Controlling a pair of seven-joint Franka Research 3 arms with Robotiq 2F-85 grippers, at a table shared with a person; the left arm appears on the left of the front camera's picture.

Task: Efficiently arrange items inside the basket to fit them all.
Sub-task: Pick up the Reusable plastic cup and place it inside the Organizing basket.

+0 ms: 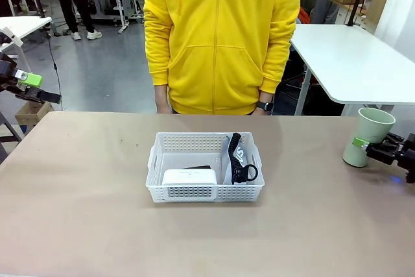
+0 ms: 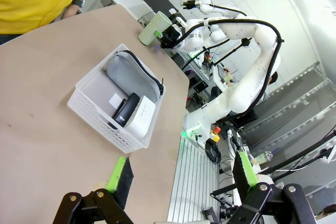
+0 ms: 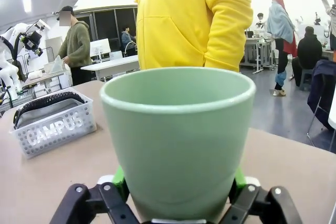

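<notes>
Right gripper (image 1: pixel 381 149) at far right of table (image 1: pixel 84 212), clamped around pale green cup (image 1: pixel 367 135), green pads pressed on both sides of cup's lower body; in right wrist view cup (image 3: pixel 177 140) upright, seated between the two fingers (image 3: pixel 118 179), base down on tabletop. Cup well apart from white basket (image 1: pixel 205 192), off to its right near table edge. Left gripper (image 1: pixel 23 82) raised at far left, off the table edge, jaws spread wide, nothing between them; in left wrist view left gripper (image 2: pixel 181 174) wide apart, green pads (image 2: pixel 116 173) facing each other with table, ribbed metal base, cables and other arm beyond. Basket (image 2: pixel 94 116) near table centre, in front of person in yellow hoodie (image 1: pixel 217 37) standing at far side. Inside basket: grey "CAMPUS" zip pouch (image 2: pixel 131 77) standing on edge along the right-hand side in front view, leaning on the wall, black zipper (image 1: pixel 235 154) up; lettering seen through lattice in right wrist view (image 3: pixel 55 126). White rounded boxy device (image 1: pixel 189 177) in the near left part of basket, against near wall. Dark stapler (image 2: pixel 126 109) lying just beside the device, touching it, on device's far side, toward person. Person's hands down near far table edge, not touching anything.
</notes>
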